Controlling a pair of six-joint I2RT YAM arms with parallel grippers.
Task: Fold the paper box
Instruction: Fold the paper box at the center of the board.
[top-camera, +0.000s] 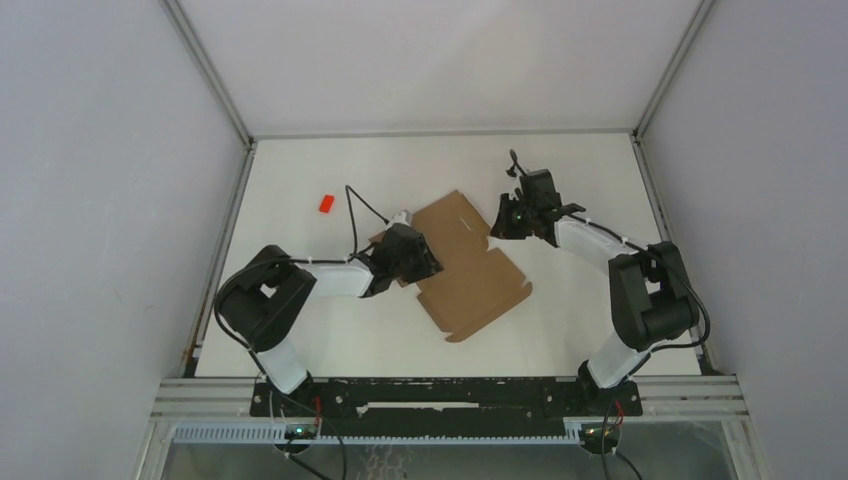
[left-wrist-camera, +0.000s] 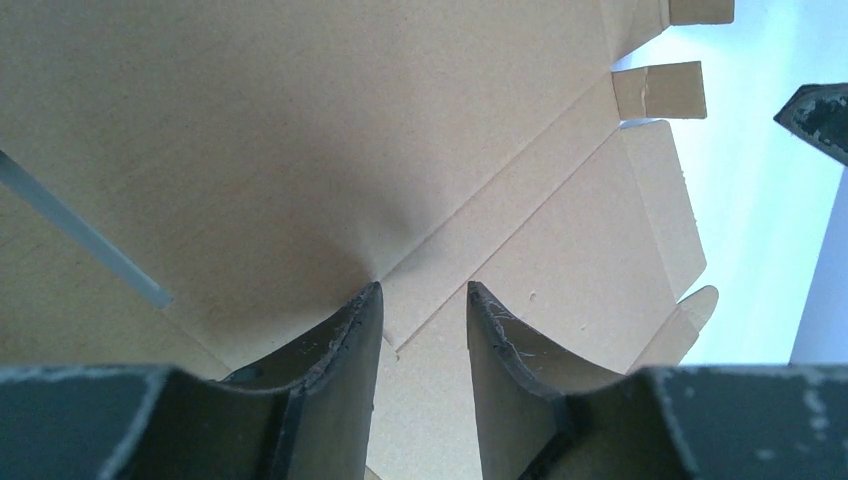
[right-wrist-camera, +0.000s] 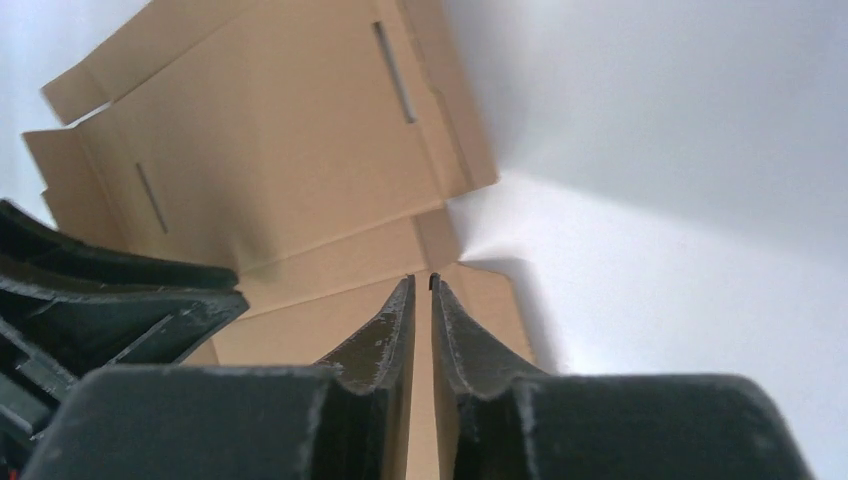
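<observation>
Top view shows the box (top-camera: 475, 278) flat at the middle of the worktop (top-camera: 300, 335), light, thin, bendy at creases, so I'd pinch an edge; my left gripper (left-wrist-camera: 423, 290) gapes over it, my right gripper (right-wrist-camera: 421, 285) nearly closed, grip unclear.

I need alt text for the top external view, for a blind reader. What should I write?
A flat brown paper box sheet, not yet folded, lies in the middle of a white table. The left gripper is over its left edge and the right gripper beside its far right edge; a small red block lies apart at far left.
</observation>
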